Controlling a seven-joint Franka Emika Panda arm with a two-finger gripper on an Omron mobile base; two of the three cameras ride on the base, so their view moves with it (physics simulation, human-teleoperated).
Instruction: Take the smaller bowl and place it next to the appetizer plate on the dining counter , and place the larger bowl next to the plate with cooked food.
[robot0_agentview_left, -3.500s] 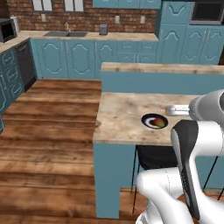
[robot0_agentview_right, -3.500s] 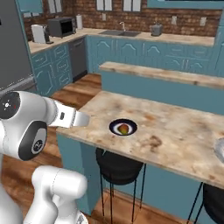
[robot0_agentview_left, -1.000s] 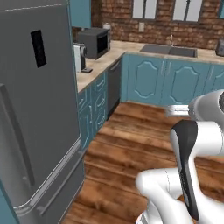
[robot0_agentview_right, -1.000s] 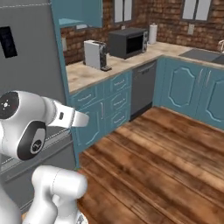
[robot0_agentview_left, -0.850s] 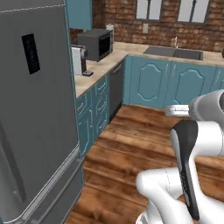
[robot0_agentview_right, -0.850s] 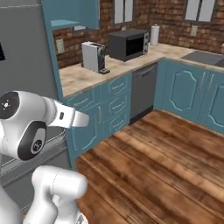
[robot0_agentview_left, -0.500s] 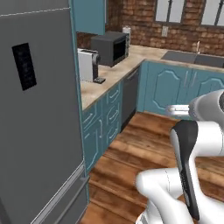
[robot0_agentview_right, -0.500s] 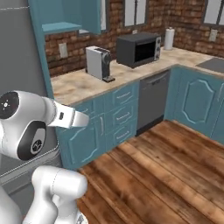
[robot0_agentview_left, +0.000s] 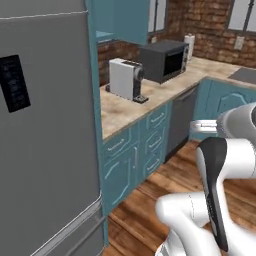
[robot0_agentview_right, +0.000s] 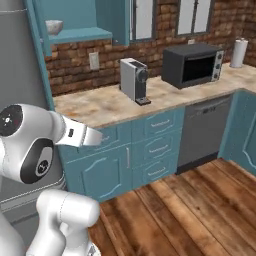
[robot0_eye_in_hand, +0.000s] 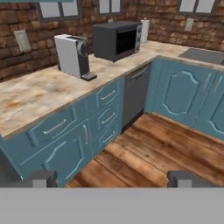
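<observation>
The gripper (robot0_eye_in_hand: 112, 180) has its jaws spread wide and released, with nothing between them. In the hand view its 2 dark fingertips (robot0_eye_in_hand: 41, 178) rise at the bottom, far apart, over the wooden floor (robot0_eye_in_hand: 162, 148) and in front of the teal cabinets.

The small whitish bowl (robot0_agentview_right: 53, 26) sits on an open teal shelf (robot0_agentview_right: 80, 35) high above the left end of the wall counter (robot0_agentview_right: 105, 107), close to the shelf's left edge. In the right base view it is above the hand and a little to its left, well apart from the jaws and touching neither finger. The hand itself is level with the counter's front edge, out over the floor.

On the wall counter a white coffee machine (robot0_agentview_right: 134, 79) stands upright near the middle of the run, toward the brick back wall. A dark microwave (robot0_agentview_right: 192, 65) stands to its right, apart from it, and a white paper towel roll (robot0_agentview_right: 240, 52) stands upright beyond the microwave, near the counter's corner. A dark dishwasher (robot0_agentview_right: 202, 132) is set under the counter below the microwave, with a stack of 3 drawers (robot0_agentview_right: 160, 145) to its left.

In the left base view a tall grey fridge (robot0_agentview_left: 45, 140) stands at the counter's left end, with a dark panel on its door.
</observation>
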